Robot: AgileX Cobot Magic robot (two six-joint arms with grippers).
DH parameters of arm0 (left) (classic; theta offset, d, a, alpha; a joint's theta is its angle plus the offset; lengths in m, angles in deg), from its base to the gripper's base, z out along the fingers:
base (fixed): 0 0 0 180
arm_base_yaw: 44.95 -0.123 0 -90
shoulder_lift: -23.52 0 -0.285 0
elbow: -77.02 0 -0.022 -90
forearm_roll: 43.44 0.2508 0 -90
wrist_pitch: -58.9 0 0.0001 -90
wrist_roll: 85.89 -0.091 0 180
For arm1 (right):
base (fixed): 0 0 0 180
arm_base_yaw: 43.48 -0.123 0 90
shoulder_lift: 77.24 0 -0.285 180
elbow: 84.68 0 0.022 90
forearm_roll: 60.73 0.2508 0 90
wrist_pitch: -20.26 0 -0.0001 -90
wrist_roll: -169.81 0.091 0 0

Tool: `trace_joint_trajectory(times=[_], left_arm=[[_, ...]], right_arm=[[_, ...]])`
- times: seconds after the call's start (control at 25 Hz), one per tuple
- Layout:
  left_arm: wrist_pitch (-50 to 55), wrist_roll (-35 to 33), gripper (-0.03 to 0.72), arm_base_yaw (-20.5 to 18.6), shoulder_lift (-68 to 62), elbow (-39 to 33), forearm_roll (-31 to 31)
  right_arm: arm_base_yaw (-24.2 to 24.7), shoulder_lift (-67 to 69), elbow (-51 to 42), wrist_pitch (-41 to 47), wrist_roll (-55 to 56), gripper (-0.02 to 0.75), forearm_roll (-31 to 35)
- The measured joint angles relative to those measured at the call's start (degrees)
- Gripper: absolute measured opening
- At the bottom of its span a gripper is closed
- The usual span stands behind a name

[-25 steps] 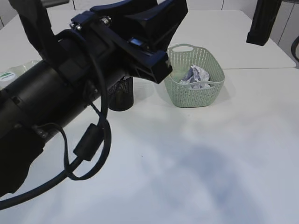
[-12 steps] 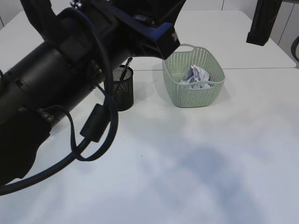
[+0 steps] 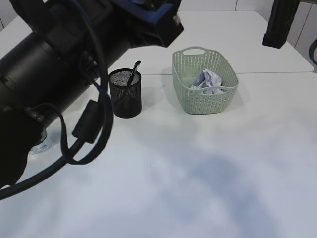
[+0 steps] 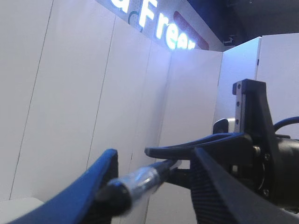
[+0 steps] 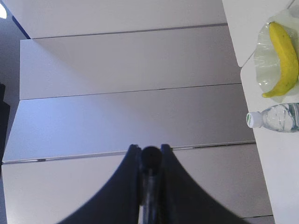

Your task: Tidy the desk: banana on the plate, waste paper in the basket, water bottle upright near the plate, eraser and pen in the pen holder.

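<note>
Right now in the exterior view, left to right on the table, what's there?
Water bottle, mostly hidden behind the left arm → black mesh pen holder with a pen sticking out → green basket with the waste paper inside.

Our big black left arm is lifted high and stretches across the left side. Its gripper has its two fingers about half open. Our black right arm hangs at the far right. Its gripper pinches a long, thin thing.
</note>
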Motion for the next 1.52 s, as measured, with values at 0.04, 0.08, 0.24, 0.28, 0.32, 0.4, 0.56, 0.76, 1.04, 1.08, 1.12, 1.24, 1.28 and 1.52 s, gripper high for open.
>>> trace_joint_trajectory(times=[0.04,0.08,0.24,0.28,0.32,0.4,0.56,0.76,1.04,1.08,1.12,1.24,1.28,1.52], left_arm=[[0.0,0.1,0.352,0.0,0.0,0.0,0.0],[0.0,0.14,0.35,0.0,0.0,0.0,0.0],[0.0,0.37,0.309,0.0,0.0,0.0,0.35],[0.0,0.37,0.29,0.0,0.0,0.0,0.35],[0.0,0.41,0.272,0.0,0.0,0.0,0.35],[0.0,0.5,0.25,0.0,0.0,0.0,0.35],[0.0,0.5,0.239,0.0,0.0,0.11,0.35],[0.0,0.94,0.238,0.0,0.0,0.11,0.46],[0.0,1.07,0.177,0.0,0.0,0.11,0.46],[0.0,1.21,0.151,0.0,0.0,0.11,0.6],[0.0,1.34,0.125,0.0,0.0,0.11,0.89],[-0.1,1.58,0.071,0.13,0.0,0.11,1.68],[-0.08,1.68,0.066,0.13,0.0,0.11,1.78],[-0.22,1.79,0.056,0.13,0.0,0.11,1.78]], right_arm=[[0.0,0.0,0.0,0.0,0.0,0.042,0.0],[0.0,0.0,0.0,-0.09,0.0,0.042,0.0],[0.0,0.0,0.0,-0.21,0.0,0.042,0.0],[0.0,0.0,0.0,-0.21,0.0,0.042,0.0],[0.0,0.0,0.0,-0.21,0.0,0.042,0.0],[0.0,0.0,0.0,-0.21,0.1,0.042,0.0],[0.0,0.0,0.0,-0.21,0.12,0.042,0.0],[0.0,-0.03,0.0,0.01,0.22,0.042,0.0],[0.0,-0.12,0.0,0.21,0.22,0.042,0.0],[0.0,-0.12,0.0,0.21,0.22,0.042,0.0],[0.0,-0.12,0.0,0.21,0.34,0.042,0.0],[0.0,-0.12,0.0,0.21,0.46,0.042,0.1],[0.0,-0.12,0.0,0.21,0.46,0.042,0.1],[0.0,-0.12,0.0,0.34,0.46,0.042,0.19]])
